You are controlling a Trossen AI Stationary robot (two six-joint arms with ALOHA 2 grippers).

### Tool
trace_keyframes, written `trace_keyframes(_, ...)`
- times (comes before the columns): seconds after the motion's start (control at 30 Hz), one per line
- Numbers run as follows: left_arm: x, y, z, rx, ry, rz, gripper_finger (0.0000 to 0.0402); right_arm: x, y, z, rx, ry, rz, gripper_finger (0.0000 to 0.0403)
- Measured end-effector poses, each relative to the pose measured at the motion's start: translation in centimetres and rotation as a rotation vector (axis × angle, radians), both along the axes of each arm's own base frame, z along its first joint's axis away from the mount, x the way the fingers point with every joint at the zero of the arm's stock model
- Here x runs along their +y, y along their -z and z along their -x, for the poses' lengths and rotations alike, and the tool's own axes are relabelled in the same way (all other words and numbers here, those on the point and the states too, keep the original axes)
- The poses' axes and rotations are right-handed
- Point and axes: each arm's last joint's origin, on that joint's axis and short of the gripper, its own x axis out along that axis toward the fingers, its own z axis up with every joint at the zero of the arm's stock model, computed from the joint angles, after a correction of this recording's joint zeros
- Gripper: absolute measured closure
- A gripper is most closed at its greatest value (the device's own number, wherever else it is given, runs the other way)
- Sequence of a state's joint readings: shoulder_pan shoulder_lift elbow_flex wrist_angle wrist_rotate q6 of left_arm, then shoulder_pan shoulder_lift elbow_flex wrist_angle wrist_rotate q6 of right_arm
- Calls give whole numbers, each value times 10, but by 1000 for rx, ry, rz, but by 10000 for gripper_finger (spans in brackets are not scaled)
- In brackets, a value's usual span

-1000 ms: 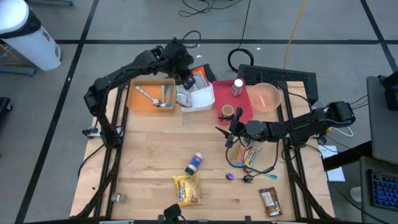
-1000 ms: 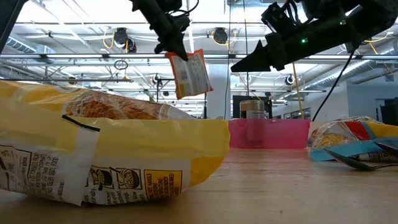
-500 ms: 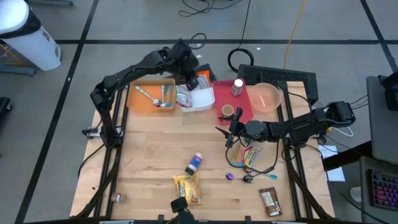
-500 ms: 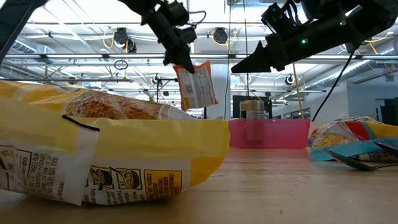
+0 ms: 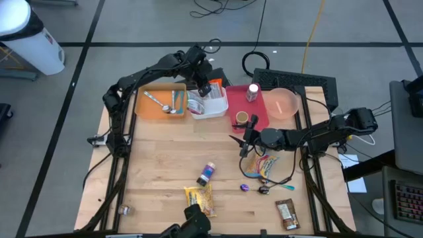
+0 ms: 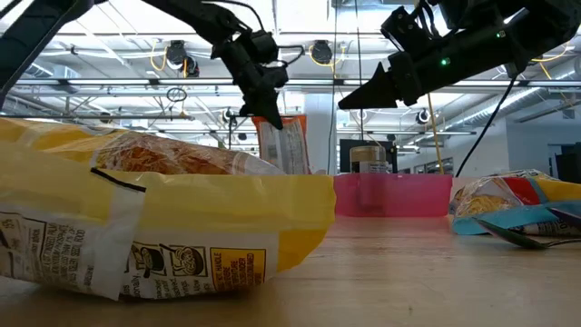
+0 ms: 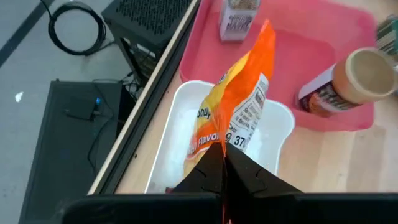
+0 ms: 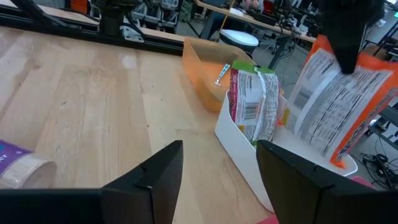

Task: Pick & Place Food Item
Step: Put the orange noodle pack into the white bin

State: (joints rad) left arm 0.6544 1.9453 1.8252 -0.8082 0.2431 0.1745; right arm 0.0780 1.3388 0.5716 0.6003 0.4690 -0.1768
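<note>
Evidently the left pincer (image 7: 222, 163) is pinching the orange snack bag (image 7: 236, 118) by its edge, dangling it over the white bin (image 7: 168, 137) for dropping; the right pincer (image 8: 217, 165) is waiting open, empty.

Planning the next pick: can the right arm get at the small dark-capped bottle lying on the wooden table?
Probably yes. The right gripper hangs open and empty, and the small dark-capped bottle lies alone on bare wood nearby, with nothing between them.
</note>
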Motion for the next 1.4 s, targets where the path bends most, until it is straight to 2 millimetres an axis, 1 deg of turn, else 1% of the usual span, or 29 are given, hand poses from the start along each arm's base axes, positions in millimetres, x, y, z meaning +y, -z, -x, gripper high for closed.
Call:
trace_keyframes(0.13,6,10,-2,24,-5,5,401,0,0,0,0,0,0,206)
trace_keyframes(0.3,12,14,1,45,-30,-13,401,0,0,0,-1,0,0,206)
trace_keyframes(0.5,13,13,1,58,-40,-37,401,0,0,0,-1,0,0,206)
trace_keyframes(0.7,16,26,-7,82,-49,-59,401,0,0,0,-2,1,-1,206)
trace_keyframes(1.03,21,37,-10,99,-63,-53,400,-3,0,0,-3,14,-7,206)
trace_keyframes(1.2,22,48,-15,117,-57,-42,399,-3,0,0,-2,12,-7,206)
trace_keyframes(1.4,22,50,-16,118,-57,-42,400,-3,1,0,4,12,-7,206)
